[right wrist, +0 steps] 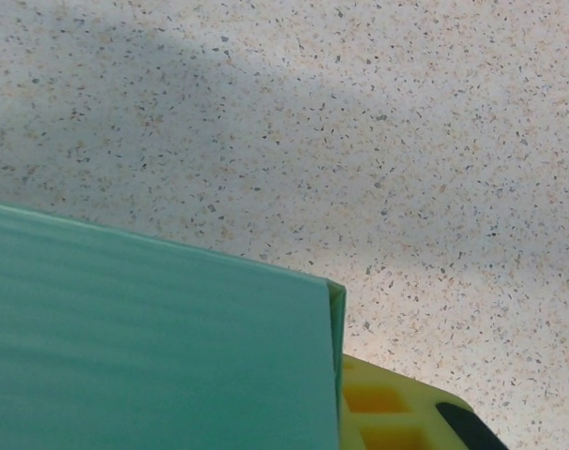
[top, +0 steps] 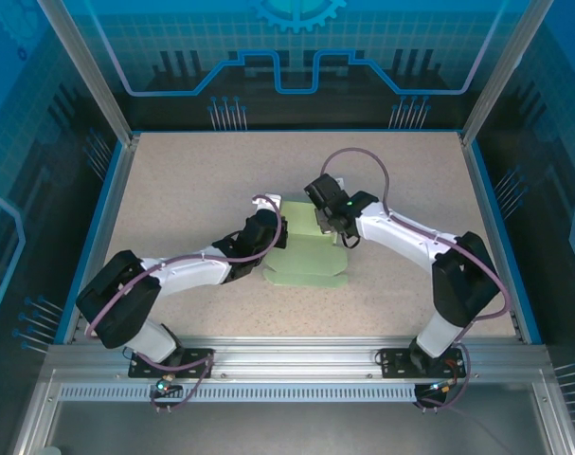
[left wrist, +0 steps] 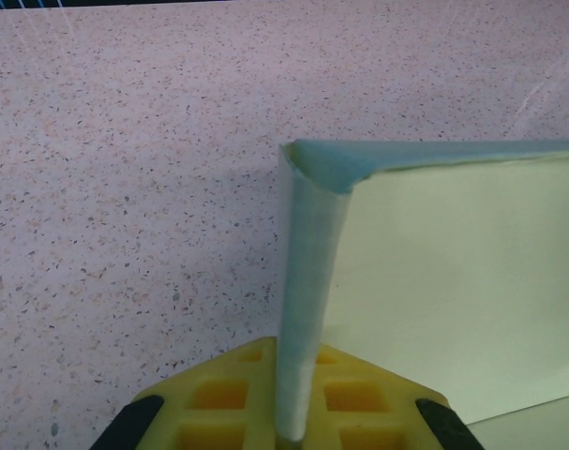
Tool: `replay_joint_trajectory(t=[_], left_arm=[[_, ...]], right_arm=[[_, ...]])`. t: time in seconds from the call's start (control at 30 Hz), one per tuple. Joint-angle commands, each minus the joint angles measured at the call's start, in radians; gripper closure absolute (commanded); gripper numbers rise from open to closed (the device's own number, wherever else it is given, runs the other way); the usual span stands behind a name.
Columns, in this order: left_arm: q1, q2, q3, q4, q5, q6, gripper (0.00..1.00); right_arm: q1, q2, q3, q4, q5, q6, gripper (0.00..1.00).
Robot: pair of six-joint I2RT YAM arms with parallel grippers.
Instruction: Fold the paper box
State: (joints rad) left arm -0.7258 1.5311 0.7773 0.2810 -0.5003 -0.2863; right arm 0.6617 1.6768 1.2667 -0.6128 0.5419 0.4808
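Note:
The paper box (top: 306,261) is pale mint-green card lying in the middle of the table, with its far flaps raised. My left gripper (top: 271,239) stands at its left edge. In the left wrist view, the yellow fingers (left wrist: 218,398) of the left gripper (left wrist: 298,427) are shut on an upright flap edge of the paper box (left wrist: 453,281). My right gripper (top: 332,227) is over the box's far right part. In the right wrist view, a green panel of the paper box (right wrist: 153,347) lies against one yellow finger (right wrist: 387,412) and hides the other finger.
The speckled beige tabletop (top: 192,190) lies bare around the box. Blue-rimmed side walls (top: 116,199) and a glass back panel enclose it. A metal rail (top: 296,355) runs along the near edge by the arm bases.

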Motion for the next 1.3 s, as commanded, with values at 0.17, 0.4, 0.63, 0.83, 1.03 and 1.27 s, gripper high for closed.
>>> replay_joint_trajectory(t=[0.17, 0.4, 0.63, 0.83, 1.03, 1.27], left_arm=[[0.000, 0.006, 0.021, 0.014, -0.018, 0.020, 0.99], [0.000, 0.017, 0.027, 0.003, -0.032, 0.026, 0.98], [0.000, 0.028, 0.032, -0.004, -0.038, 0.029, 0.99], [0.012, 0.020, 0.038, -0.052, -0.021, 0.039, 0.99], [0.106, 0.093, 0.147, -0.324, 0.169, 0.043, 0.98], [0.195, 0.215, 0.318, -0.578, 0.354, 0.096, 0.94]], right_arm=[[-0.007, 0.031, 0.023, -0.081, 0.041, -0.054, 0.80], [-0.007, -0.064, 0.017, -0.029, -0.152, -0.075, 0.60], [-0.015, -0.123, -0.001, -0.001, -0.284, -0.072, 0.47], [-0.041, -0.215, -0.011, -0.023, -0.333, -0.109, 0.42], [-0.156, -0.356, -0.062, 0.056, -0.585, -0.142, 0.39], [-0.310, -0.393, -0.118, 0.054, -0.615, -0.166, 0.39]])
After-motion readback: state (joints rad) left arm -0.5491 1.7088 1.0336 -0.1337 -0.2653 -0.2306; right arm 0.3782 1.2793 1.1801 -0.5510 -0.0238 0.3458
